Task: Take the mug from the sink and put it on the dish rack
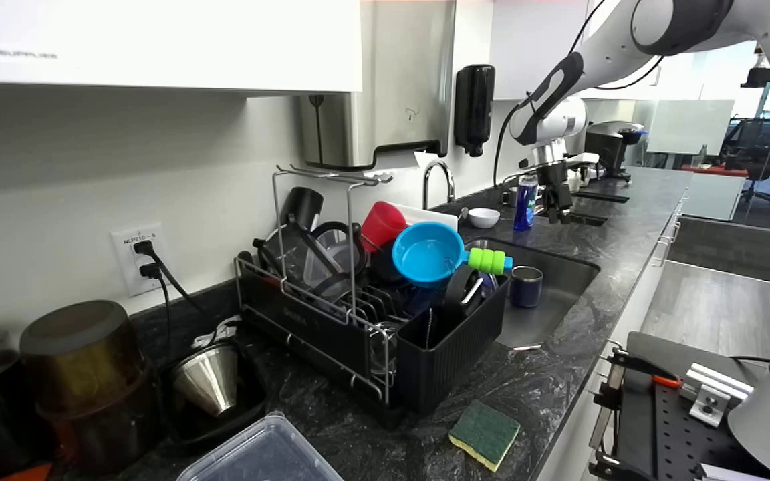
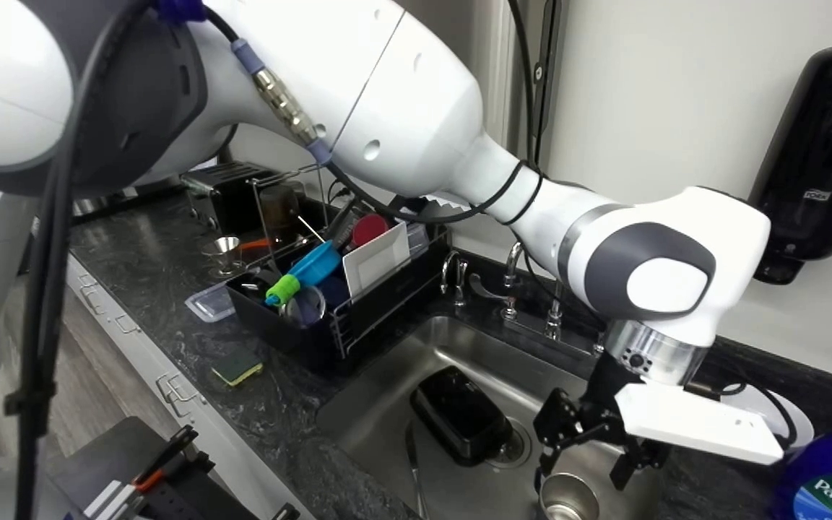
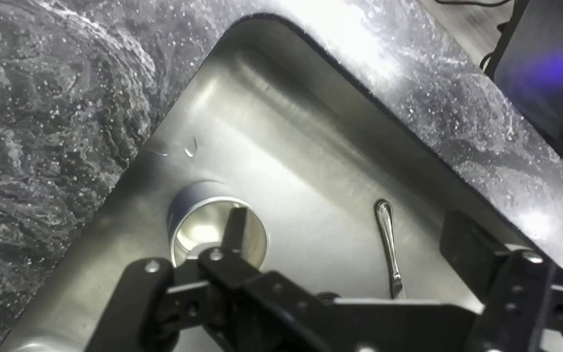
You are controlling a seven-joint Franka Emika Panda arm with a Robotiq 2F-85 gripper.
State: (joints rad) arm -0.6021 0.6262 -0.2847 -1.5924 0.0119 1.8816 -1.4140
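The dark blue mug (image 1: 526, 287) stands upright in the steel sink (image 1: 575, 267). Its metallic inside faces up in an exterior view (image 2: 568, 498) and in the wrist view (image 3: 182, 203). My gripper is open and empty above the sink in both exterior views (image 1: 559, 217) (image 2: 581, 475). In the wrist view, the open jaws (image 3: 352, 244) have the left fingertip overlapping the mug's opening and the right fingertip near the sink's side wall. The mug is not between the fingers. The black dish rack (image 1: 318, 327) beside the sink is full of dishes; it also shows in an exterior view (image 2: 398, 300).
A table knife (image 3: 387, 239) and a black container (image 2: 459, 415) lie in the sink. Faucets (image 2: 510, 274) stand behind it. A blue soap bottle (image 1: 525, 204) and white bowl (image 1: 483, 218) are nearby. A blue pan (image 1: 425, 250) sticks out of the rack. A sponge (image 1: 485, 431) lies in front.
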